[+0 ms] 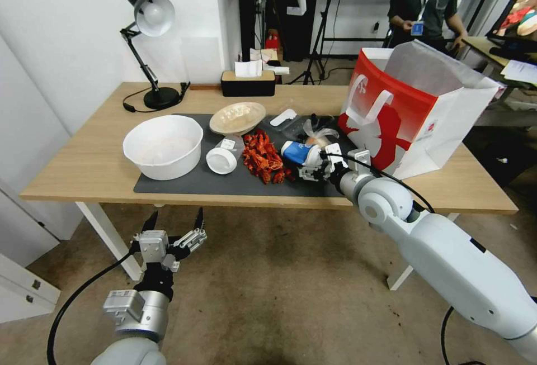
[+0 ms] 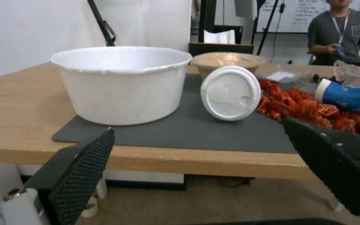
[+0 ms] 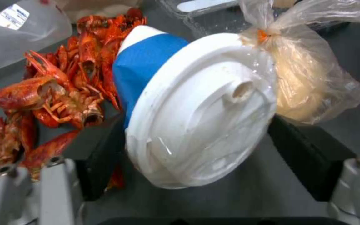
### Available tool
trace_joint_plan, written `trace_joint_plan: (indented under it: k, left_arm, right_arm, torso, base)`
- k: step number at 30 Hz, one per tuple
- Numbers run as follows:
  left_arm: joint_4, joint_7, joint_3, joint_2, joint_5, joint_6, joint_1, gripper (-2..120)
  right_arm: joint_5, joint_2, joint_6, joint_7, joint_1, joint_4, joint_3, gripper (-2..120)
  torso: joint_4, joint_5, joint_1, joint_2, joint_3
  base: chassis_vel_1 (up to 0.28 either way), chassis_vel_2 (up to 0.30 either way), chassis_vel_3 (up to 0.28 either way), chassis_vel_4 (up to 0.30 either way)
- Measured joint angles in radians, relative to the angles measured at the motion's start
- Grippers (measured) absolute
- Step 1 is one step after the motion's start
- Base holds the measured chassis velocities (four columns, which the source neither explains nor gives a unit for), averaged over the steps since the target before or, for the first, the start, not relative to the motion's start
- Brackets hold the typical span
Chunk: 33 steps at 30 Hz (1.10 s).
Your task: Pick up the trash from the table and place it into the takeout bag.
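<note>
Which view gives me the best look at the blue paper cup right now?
The right wrist view: the blue paper cup lies lid-first between the right hand's fingers. The head view shows it small on the mat; the left wrist view catches its blue body at the edge.

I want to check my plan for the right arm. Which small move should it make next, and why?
Probably close the right gripper on the blue paper cup. The cup lies on its side on the mat, its white lid between the gripper's fingers, which look not yet pressed against it. The left gripper waits open in front of the table.
</note>
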Motion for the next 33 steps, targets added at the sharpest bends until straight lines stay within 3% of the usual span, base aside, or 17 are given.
trace_joint_plan:
  k: [6, 21, 33]
  left_arm:
    - [-0.001, -0.003, 0.001, 0.000, 0.002, -0.001, 0.002, 100]
    - [-0.003, -0.009, 0.008, 0.012, 0.001, -0.003, -0.001, 100]
    - [-0.003, -0.012, 0.004, 0.032, -0.019, -0.003, -0.012, 100]
  right_arm:
    - [0.001, -0.002, 0.002, -0.001, -0.011, 0.003, 0.007, 69]
    - [0.001, -0.017, 0.023, 0.009, -0.039, 0.051, 0.068, 69]
    - [-0.027, -0.061, 0.101, 0.008, -0.038, 0.211, 0.198, 69]
  torso:
    - [0.0001, 0.0001, 0.000, 0.000, 0.000]
    - [0.0001, 0.0002, 0.000, 0.000, 0.000]
    - [0.0001, 0.0002, 0.000, 0.000, 0.000]
  base:
    - [0.000, 0.000, 0.000, 0.000]
    - [0.000, 0.000, 0.000, 0.000]
    - [0.000, 0.000, 0.000, 0.000]
